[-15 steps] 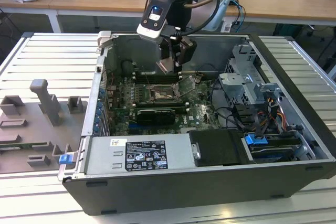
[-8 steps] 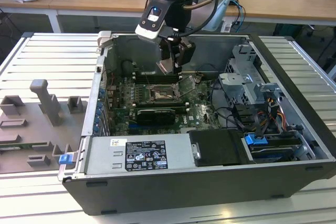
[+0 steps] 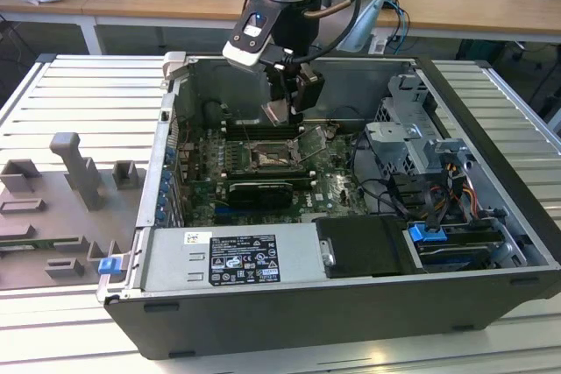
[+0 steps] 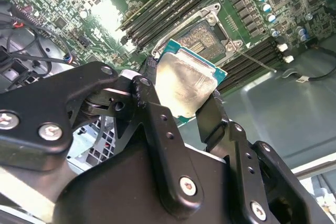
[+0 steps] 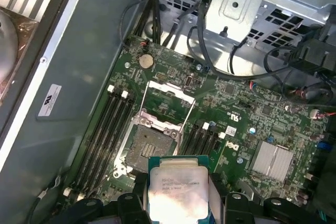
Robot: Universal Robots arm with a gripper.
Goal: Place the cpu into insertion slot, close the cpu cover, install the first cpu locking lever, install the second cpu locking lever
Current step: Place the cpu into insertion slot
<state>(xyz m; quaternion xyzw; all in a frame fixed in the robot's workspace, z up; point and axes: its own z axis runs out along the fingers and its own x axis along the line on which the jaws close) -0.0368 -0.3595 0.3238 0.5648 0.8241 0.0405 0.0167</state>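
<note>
**Exterior view.** Shows the gripper (image 3: 287, 108) lowered inside the open computer case (image 3: 351, 304) and clenched on the cpu (image 3: 273, 112), a pale tilted square held clear above the green motherboard (image 3: 337, 186). Places the insertion slot (image 3: 266, 157) below the chip and apart from it. Shows the cpu cover (image 3: 312, 139) raised just beside the socket, toward the exterior view's right.

**Second wrist view.** Shows two black fingers (image 4: 149, 80) pinching the cpu (image 4: 184, 85) by opposite edges, silvery face outward, green substrate visible along one side. Sets the insertion slot (image 4: 202, 35) beyond the chip, its dark centre bare inside the metal rim, flanked by long memory slots (image 4: 173, 3).

**First wrist view.** Shows the cpu (image 5: 177, 190) between the fingertips, near the insertion slot (image 5: 149, 148) but neither over it nor touching it. Shows the cpu cover (image 5: 167, 98) swung open past the far side of the socket, with board visible through its cut-out middle.

**Step in hand, by judgement.** Appears to be the first of four, placing the cpu, with the socket unfilled and the cover not yet closed. Calls for centring the chip over the dark centre, squaring its edges with the metal rim and bringing it level. Also calls for a gentle straight descent without sliding across the contacts, and for letting go only once seated flush
</note>
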